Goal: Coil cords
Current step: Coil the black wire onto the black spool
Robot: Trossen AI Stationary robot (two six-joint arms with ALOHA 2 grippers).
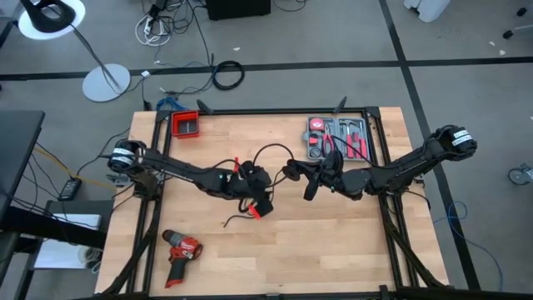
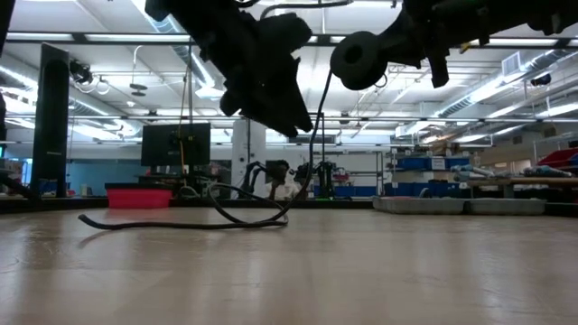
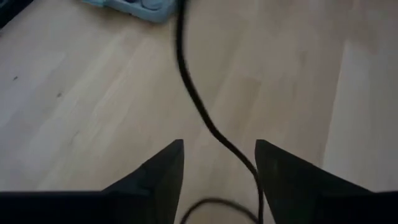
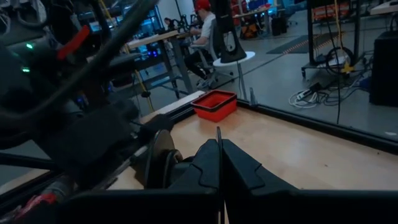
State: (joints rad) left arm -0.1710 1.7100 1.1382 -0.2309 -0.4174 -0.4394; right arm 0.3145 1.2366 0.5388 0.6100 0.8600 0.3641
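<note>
Little of the coiling looks done: the cord [image 1: 265, 154] sprawls as one loose arc and a trailing tail on the middle of the bench [image 1: 350, 242] (no tidy bundle yet). Left pincer [image 3: 219, 180] stands wide, the cord running between its fingers, ungripped. Right pincer [image 4: 219, 163] is pressed closed, just beside the left one above mid-bench.

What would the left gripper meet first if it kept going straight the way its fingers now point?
Probably the thin black cord: the left gripper is open, with the cord running out between its fingers. Beyond it lie the bare wooden table and a light-blue tray; the gripper hangs well above the table.
</note>
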